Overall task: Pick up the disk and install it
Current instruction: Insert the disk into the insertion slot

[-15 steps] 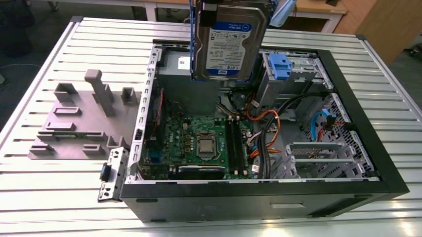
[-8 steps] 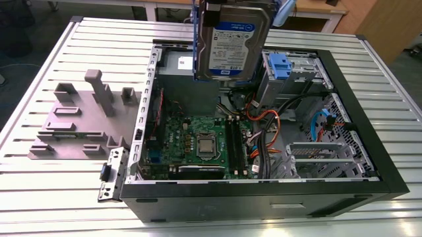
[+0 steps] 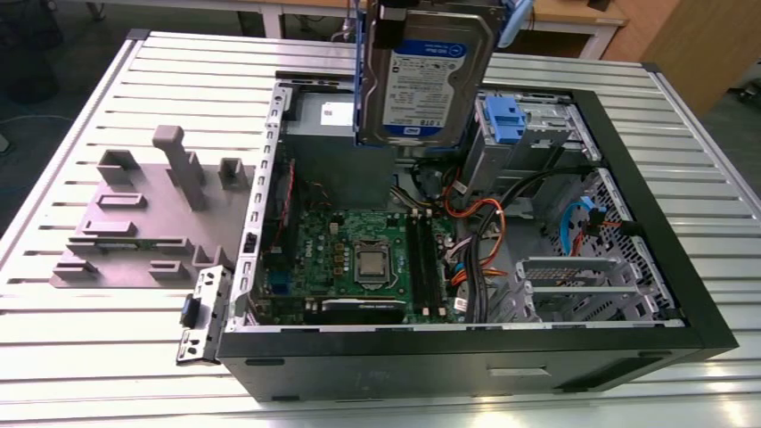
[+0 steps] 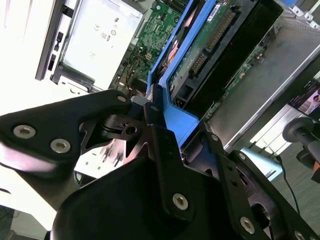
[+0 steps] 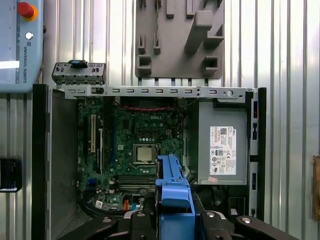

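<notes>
Disk (image 3: 414,80) is the smallest player, so start from what it must clear. The slatted metal table (image 3: 678,134) carries the open computer case (image 3: 476,357), which lies on its side with its interior facing up. Inside, the grey power-supply box (image 5: 205,115) fills one corner, the green motherboard (image 3: 356,250) covers the floor, and a metal drive cage (image 3: 523,147) with a blue latch stands near the disk, on the exterior view's right. The disk hangs on edge above the case, label toward the exterior camera, well clear of the board. Its blue rails (image 4: 170,55) run along its edges. The gripper (image 4: 181,125) is closed on the blue end piece, pinching it from both sides. Which bay is meant I cannot tell. To do this step well, I judge, the drive should be held square to the bay, lowered slowly, and kept off the orange and black cables (image 3: 476,214) that cross beside the cage
</notes>
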`<control>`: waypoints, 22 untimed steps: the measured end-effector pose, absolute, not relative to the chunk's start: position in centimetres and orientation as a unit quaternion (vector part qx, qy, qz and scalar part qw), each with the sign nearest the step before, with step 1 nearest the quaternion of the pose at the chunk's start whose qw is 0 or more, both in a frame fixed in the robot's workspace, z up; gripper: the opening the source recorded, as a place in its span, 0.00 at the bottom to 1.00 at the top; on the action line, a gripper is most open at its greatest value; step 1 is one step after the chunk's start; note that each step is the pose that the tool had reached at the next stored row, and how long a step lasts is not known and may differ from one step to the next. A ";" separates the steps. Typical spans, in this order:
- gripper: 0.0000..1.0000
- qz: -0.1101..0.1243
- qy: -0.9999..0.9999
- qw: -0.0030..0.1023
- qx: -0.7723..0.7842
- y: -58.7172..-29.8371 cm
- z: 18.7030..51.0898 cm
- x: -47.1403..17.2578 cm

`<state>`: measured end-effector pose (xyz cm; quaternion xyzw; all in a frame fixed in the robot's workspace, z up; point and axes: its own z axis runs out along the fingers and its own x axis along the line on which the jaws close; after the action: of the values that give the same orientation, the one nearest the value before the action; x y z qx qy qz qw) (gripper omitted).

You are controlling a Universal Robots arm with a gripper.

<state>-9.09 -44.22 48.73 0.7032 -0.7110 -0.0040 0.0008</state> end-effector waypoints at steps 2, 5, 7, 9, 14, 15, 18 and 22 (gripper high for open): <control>0.36 -0.004 -0.711 0.001 0.703 -44.2 48.7 -9.0; 0.36 -0.004 -0.711 0.001 0.703 -44.2 48.7 -8.9; 0.36 -0.004 -0.711 0.001 0.703 -44.2 48.7 -8.9; 0.36 -0.004 -0.711 0.001 0.703 -44.2 48.7 -8.9; 0.36 -0.004 -0.711 0.001 0.703 -44.4 48.7 -8.9; 0.36 -0.004 -0.711 0.001 0.703 -44.4 48.7 -8.9; 0.36 -0.004 -0.711 0.001 0.703 -44.6 48.7 -8.9; 0.36 -0.004 -0.711 0.001 0.703 -44.8 48.7 -8.9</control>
<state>-8.89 -44.80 48.72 0.7032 -0.7109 -0.0040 0.0009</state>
